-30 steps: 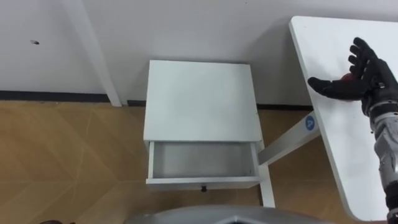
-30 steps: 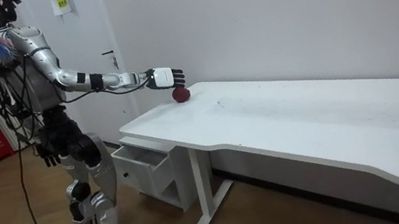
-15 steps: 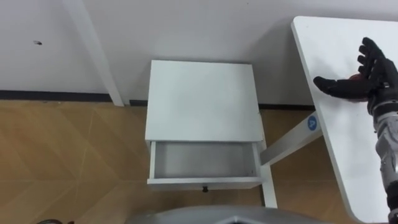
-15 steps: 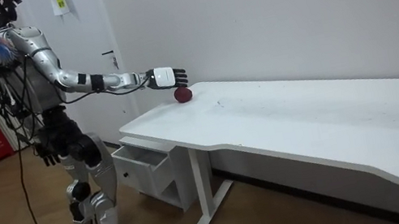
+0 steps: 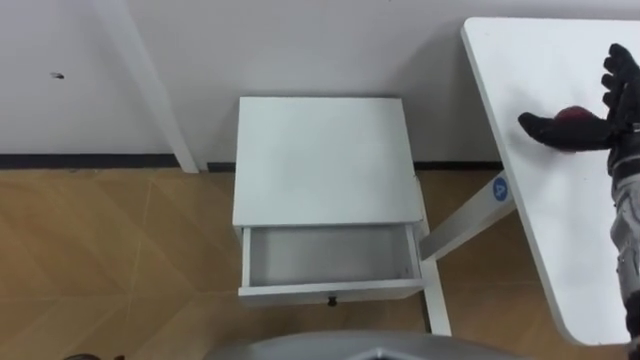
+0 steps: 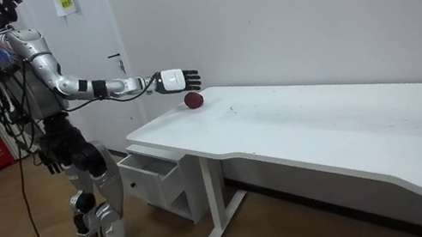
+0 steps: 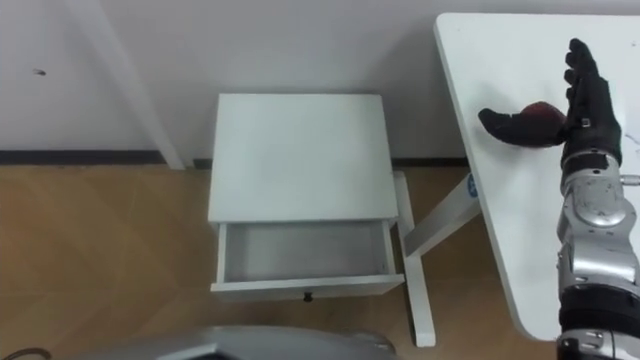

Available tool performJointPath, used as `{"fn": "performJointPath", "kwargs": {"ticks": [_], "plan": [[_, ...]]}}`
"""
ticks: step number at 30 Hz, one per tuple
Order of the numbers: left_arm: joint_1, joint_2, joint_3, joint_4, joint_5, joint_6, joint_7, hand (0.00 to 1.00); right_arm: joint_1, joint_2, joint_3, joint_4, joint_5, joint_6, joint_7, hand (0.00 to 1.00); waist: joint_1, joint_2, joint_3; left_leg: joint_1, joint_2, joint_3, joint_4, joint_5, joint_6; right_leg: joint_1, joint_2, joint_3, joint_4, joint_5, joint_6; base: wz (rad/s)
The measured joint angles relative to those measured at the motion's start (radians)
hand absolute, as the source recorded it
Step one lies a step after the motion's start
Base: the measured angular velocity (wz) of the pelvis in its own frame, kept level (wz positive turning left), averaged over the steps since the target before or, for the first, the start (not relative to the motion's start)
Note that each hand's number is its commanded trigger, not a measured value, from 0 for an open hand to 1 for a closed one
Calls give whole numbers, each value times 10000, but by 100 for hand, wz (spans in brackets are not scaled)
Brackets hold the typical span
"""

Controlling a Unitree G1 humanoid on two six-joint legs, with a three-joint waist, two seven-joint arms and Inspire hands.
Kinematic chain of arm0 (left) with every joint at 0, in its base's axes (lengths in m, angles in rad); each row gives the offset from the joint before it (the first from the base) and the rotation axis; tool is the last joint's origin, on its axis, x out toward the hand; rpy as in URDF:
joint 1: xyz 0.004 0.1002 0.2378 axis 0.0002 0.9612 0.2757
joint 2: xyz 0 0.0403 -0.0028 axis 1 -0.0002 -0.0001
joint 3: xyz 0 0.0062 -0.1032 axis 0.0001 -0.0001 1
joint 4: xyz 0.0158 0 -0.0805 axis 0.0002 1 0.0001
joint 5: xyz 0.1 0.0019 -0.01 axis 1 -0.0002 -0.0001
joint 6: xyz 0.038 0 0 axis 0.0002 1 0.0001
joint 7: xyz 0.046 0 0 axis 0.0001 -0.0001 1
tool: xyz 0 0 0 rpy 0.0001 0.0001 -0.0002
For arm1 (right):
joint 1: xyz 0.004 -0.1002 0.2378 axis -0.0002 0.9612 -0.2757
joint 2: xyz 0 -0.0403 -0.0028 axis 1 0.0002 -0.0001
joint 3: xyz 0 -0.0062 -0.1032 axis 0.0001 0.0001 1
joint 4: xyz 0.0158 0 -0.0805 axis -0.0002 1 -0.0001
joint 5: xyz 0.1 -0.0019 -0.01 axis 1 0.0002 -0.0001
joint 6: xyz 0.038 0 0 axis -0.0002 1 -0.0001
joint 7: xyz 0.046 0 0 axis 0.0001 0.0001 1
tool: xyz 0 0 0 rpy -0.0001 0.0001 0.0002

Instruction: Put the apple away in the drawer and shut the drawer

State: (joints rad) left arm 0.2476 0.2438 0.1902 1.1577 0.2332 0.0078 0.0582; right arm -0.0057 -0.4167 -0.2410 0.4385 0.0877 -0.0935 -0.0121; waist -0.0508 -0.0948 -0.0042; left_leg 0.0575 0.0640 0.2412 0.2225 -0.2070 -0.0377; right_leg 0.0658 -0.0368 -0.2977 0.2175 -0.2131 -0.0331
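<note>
The small dark red apple (image 5: 573, 115) sits on the white counter (image 5: 560, 200) in the upper right of my eye views, near the counter's far edge by the wall. My right hand (image 5: 608, 125) is over it with its black fingers (image 7: 583, 72) spread straight and the thumb stretched out wide, so the hand is open and holds nothing. From above, the apple shows in the gap between thumb and fingers, and I cannot judge height there. The room view settles that: the right hand (image 6: 178, 79) hovers just above the apple (image 6: 194, 100), with a sliver of wall between them, not touching.

Lower centre in the eye views, the white drawer (image 5: 328, 255) of the small white square-topped cabinet (image 5: 320, 160) is pulled open toward me, its inside laid bare from above. In the room view I see that drawer (image 6: 151, 174) from the side, sticking out beneath the counter's end, well apart from the apple.

In the room view's left the robot stands upright beside the cabinet on the wooden floor (image 5: 110, 250), right arm reaching out level, left hand (image 6: 51, 164) hanging by its hip.
</note>
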Motion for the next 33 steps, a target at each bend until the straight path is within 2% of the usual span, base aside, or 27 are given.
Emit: {"fn": "performJointPath", "kwargs": {"ticks": [8, 14, 16, 22, 24, 33], "plan": [[17, 89, 3, -85, 17, 6, 1, 0, 149, 0, 14, 968, -79, 70, 11, 0, 39, -168, -10, 58, -4, -5, -105, 0, 0, 80, 27, -24, -124, 1, 0, 1], [16, 101, 9, -99, 17, -58, 56, 0, 148, -2, -24, 1444, -83, 72, 32, 1, 5, -221, 20, 63, -5, -20, -175, 0, 0, 80, 41, -39, -141, 1, 1, 0], [15, 106, 9, -103, 16, -72, 67, 0, 149, -2, -24, 1517, -83, 72, 44, 100, 0, -217, 24, 60, -7, -19, -177, 0, 0, 74, 39, -38, -142, 2, 2, 0], [23, 107, 7, -95, 16, -70, 181, 0, 146, -4, -73, 1766, -227, 67, 73, 100, -4, -212, 29, 55, -8, -18, -178, 0, 0, 87, 38, -37, -142, 2, 2, 0], [21, 107, 7, -42, 14, -69, 191, 0, 146, -27, -215, 1830, -342, 62, 59, 100, -3, -175, 54, 58, -8, -18, -176, 0, 0, 101, 38, -35, -143, 2, 3, 0], [23, 88, 7, 54, 99, 161, 208, 0, 78, -85, -558, 2249, -598, 46, 20, 100, 33, -167, 53, 61, -8, -15, -155, 0, 0, 159, 36, -33, -165, 1, 4, 0]]}}
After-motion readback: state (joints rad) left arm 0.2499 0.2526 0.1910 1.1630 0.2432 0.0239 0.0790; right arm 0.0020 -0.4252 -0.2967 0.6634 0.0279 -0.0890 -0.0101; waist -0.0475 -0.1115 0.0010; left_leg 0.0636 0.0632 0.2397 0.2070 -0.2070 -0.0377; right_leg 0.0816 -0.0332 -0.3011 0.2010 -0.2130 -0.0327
